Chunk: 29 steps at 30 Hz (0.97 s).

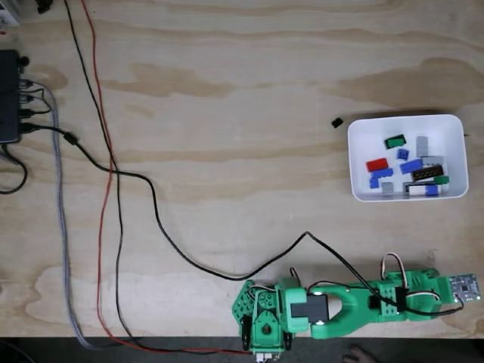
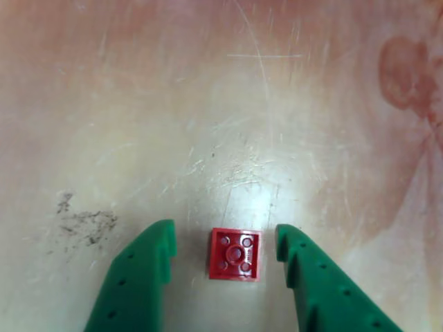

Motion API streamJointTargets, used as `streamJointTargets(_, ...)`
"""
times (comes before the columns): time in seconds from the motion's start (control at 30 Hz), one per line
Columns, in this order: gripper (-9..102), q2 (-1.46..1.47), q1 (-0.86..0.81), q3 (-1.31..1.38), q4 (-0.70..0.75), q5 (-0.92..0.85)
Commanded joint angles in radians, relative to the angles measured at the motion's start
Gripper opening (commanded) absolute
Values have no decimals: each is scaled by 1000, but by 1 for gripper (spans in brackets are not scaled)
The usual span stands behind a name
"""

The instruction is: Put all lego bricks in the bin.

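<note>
In the fixed view, a pale plywood worktop (image 1: 227, 151) takes up most of the frame. The white bin (image 1: 360, 160) sits at the right edge, a little above mid-height, and holds a loose cluster of lego bricks (image 1: 408, 166) in blue, red, green, grey, brown and white. One small black brick (image 1: 337, 122) lies on the bare wood just outside the bin's upper left corner. The green arm (image 1: 340, 306) lies stretched along the bottom of the frame, pointing right, well below the bin. Black and red cables (image 1: 113, 181) trail down the left part of the worktop from the top edge.

In the other view, which looks straight down at a scuffed, reddish-lit surface, the hand (image 2: 225, 242) enters from the bottom edge with its two green fingers (image 2: 138, 277) partly open. A small red square brick (image 2: 235, 254) lies flat between them, underside up, touching neither finger. The hand grips nothing.
</note>
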State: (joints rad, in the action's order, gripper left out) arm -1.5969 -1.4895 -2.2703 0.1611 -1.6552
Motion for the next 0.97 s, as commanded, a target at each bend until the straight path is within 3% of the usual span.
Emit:
streamJointTargets(0.0, 14, -34, -23, 12, -25, -46)
streamJointTargets(0.3, 8, -9, 8, -17, -44, -34)
streamJointTargets(0.63, 14, -9, 23, -34, -94, -34)
streamJointTargets(0.93, 0, -3, 43, -63, -81, -57)
